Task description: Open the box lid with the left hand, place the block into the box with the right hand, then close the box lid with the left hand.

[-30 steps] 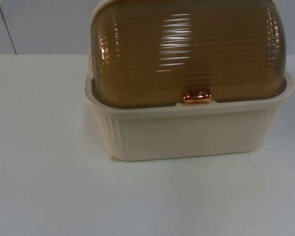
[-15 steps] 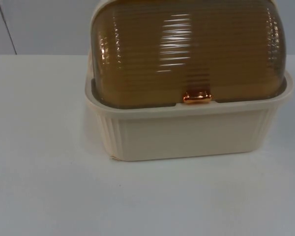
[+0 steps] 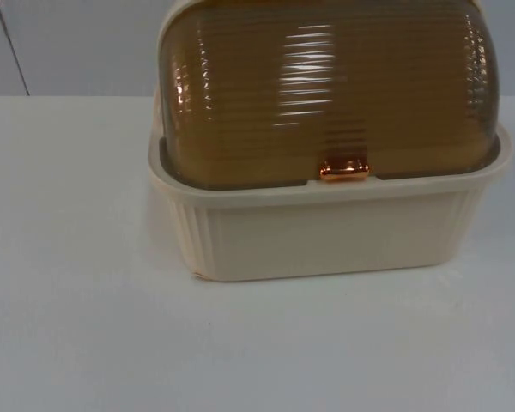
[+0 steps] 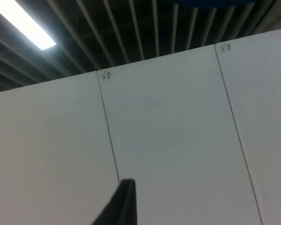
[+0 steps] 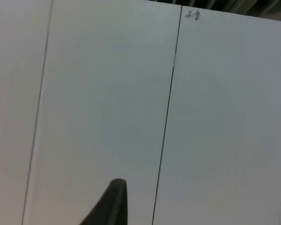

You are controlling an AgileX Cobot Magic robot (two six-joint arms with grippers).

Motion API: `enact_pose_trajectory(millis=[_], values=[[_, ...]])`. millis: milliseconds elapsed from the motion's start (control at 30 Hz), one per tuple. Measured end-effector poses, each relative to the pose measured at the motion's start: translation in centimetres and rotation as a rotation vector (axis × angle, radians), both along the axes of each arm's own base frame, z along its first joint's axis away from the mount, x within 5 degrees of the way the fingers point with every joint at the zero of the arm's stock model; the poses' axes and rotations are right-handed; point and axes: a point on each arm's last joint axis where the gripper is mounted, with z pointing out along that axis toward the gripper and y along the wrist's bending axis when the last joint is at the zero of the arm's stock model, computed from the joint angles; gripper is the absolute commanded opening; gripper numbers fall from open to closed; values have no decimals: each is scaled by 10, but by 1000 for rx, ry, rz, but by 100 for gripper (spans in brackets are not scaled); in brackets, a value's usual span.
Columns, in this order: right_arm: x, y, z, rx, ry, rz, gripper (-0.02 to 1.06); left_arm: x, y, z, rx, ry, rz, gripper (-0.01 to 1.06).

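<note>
Black tapered fingertip point(image 4: 122, 206) on each wrist

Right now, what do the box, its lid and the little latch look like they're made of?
Box: cream plastic, apparently, matte, with moulded ribs at the corners. Lid: see-through amber plastic, glossy, ridged, catching light streaks. Latch: shiny copper-coloured, metal or plated plastic; can't tell which.

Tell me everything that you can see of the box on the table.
The box has a cream body that looks like plastic, with fine upright ribs at its front corners and a broad rim. A domed, see-through amber lid with fine horizontal ribs sits shut inside the rim. A small shiny copper-coloured handle is at the lid's front edge. The box stands upright on the white table, close to the grey wall. Nothing else touches it.
</note>
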Motion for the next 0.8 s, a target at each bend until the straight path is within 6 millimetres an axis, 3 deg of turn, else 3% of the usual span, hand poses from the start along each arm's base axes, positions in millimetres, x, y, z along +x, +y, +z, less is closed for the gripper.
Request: enact_pose_trajectory(millis=[167, 367, 567, 800], values=[[-7, 1, -7, -8, 17, 110, 105, -10, 3, -14, -44, 79, -35, 105], [-5, -2, -8, -20, 43, 149, 105, -12, 4, -17, -48, 110, -47, 105], [-6, -4, -10, -29, 63, 180, 105, -32, 5, -15, -50, 95, -37, 105], [-21, -6, -9, -22, 53, 188, 105, -44, 7, -24, -53, 161, -47, 105]])
